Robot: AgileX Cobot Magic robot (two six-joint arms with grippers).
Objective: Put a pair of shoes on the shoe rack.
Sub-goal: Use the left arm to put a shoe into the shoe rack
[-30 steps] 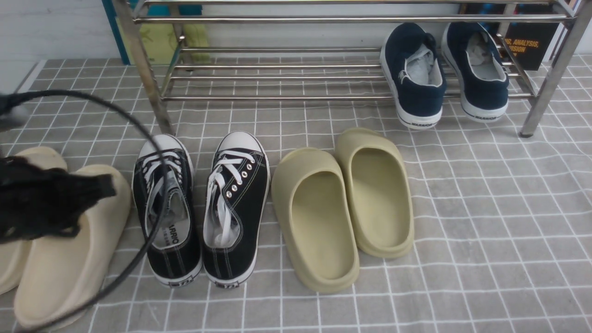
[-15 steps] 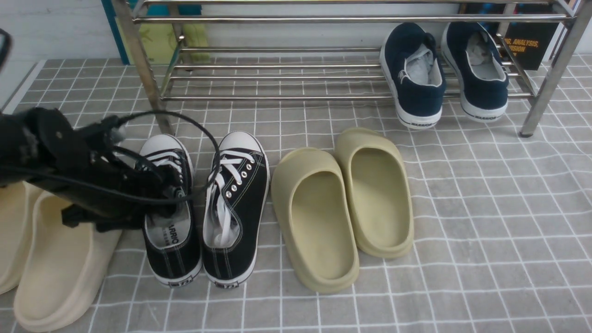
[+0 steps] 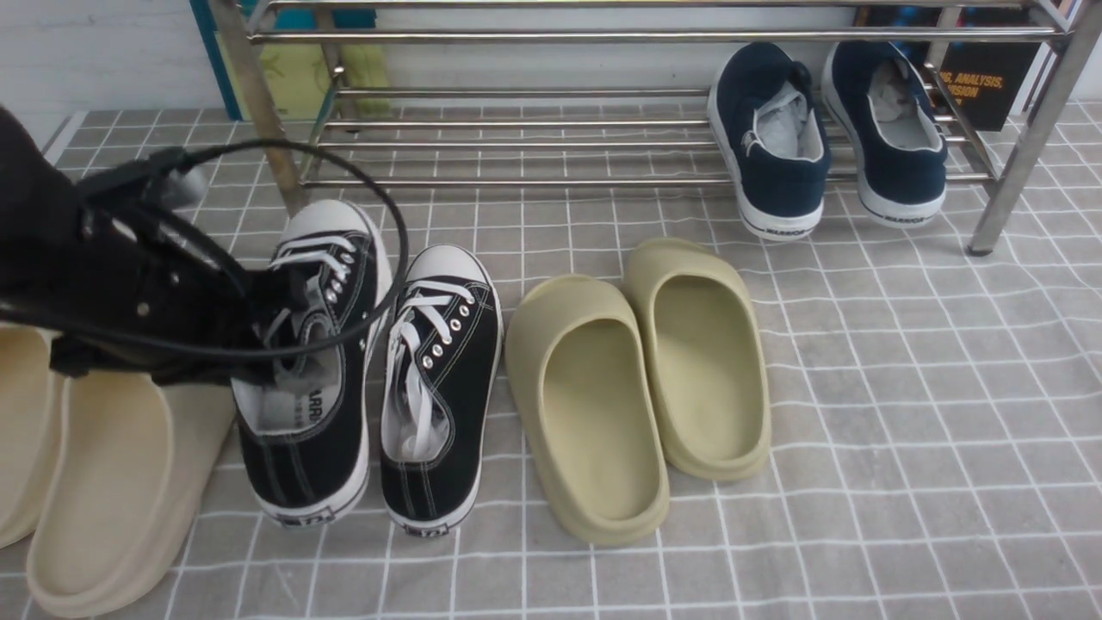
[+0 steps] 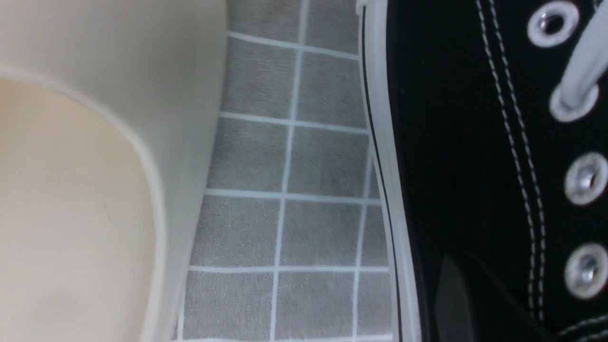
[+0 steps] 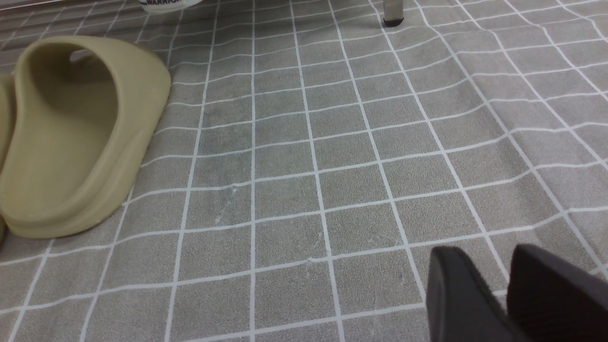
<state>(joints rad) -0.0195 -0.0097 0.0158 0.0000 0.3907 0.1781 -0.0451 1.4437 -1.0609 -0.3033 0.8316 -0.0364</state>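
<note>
Two black canvas sneakers with white laces lie in front of the chrome shoe rack [image 3: 516, 181]. My left gripper [image 3: 274, 334] is shut on the left sneaker [image 3: 314, 413] at its opening, and the shoe is tilted and raised off the floor. The right sneaker [image 3: 443, 362] rests flat on the tiled mat beside it. In the left wrist view the held sneaker's black side [image 4: 456, 142] fills the right part of the frame, with one dark finger [image 4: 451, 294] pressed against it. My right gripper [image 5: 494, 254] is part open and empty, low over bare mat; it does not show in the front view.
Navy slip-on shoes [image 3: 779, 138] sit on the rack's lower tier at the right. Two olive slides [image 3: 585, 405] lie right of the sneakers, and one shows in the right wrist view [image 5: 71, 142]. Cream slides [image 3: 112, 482] lie under my left arm. A black cable [image 3: 387, 207] loops over the sneakers.
My left arm came in from the left, closed on the left sneaker, then lifted it and carried it a little toward the rack. The right sneaker has not moved.
</note>
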